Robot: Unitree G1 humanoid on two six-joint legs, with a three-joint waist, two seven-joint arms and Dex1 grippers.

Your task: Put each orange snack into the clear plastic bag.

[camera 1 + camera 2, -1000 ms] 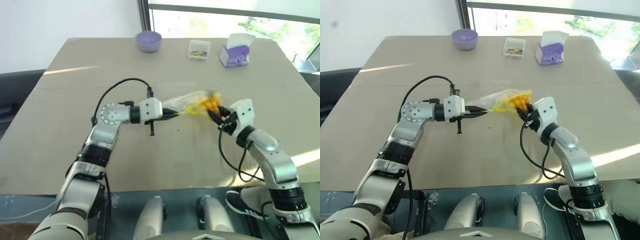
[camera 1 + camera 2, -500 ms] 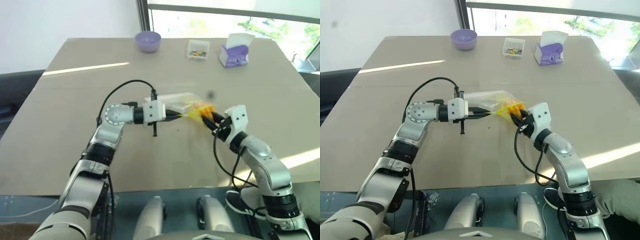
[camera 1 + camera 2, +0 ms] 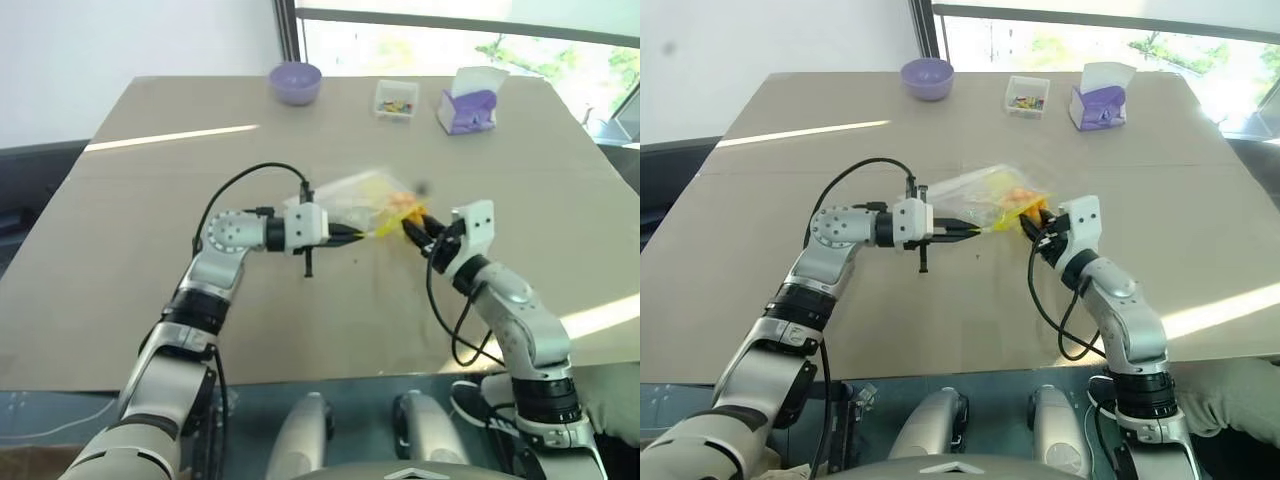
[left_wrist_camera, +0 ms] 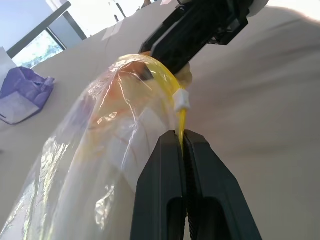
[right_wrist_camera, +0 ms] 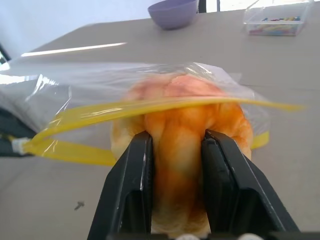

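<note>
both tools hold: left tool (image 4: 182, 137) clear plastic bag (image 4: 100, 150), right tool (image 5: 175, 145) orange snack (image 5: 182, 115).

You won't find any readable text, label, brand, number or sign on anything in these views.

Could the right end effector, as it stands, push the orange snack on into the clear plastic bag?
Probably yes: the right end effector grips the orange snack at the clear plastic bag's mouth, held open by the left end effector.
</note>
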